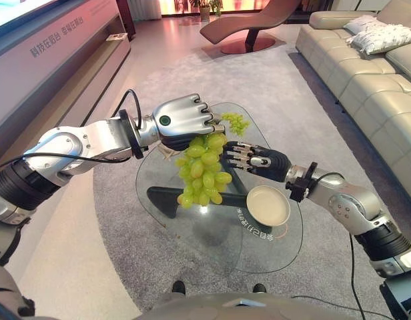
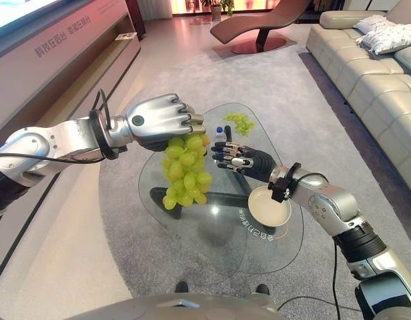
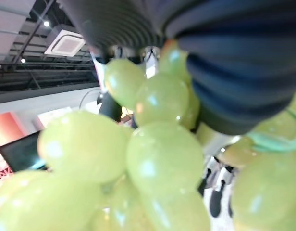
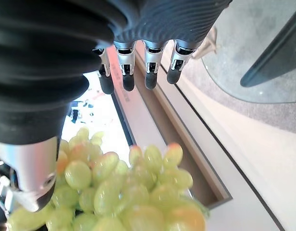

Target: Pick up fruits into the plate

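One grape bunch (image 1: 204, 168) hanging from clenched left robot hand (image 1: 183, 119), right robot hand (image 1: 253, 159) open beside

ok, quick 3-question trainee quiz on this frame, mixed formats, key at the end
1. True or false: the left hand holds the big grape bunch up off the glass table.
2. The plate holds: A) grapes B) nothing C) a bottle
3. Fill in: the right hand, fingers straight, is beside the bunch, and a small grape bunch lies on the ____.

Key: 1 true; 2 B; 3 table
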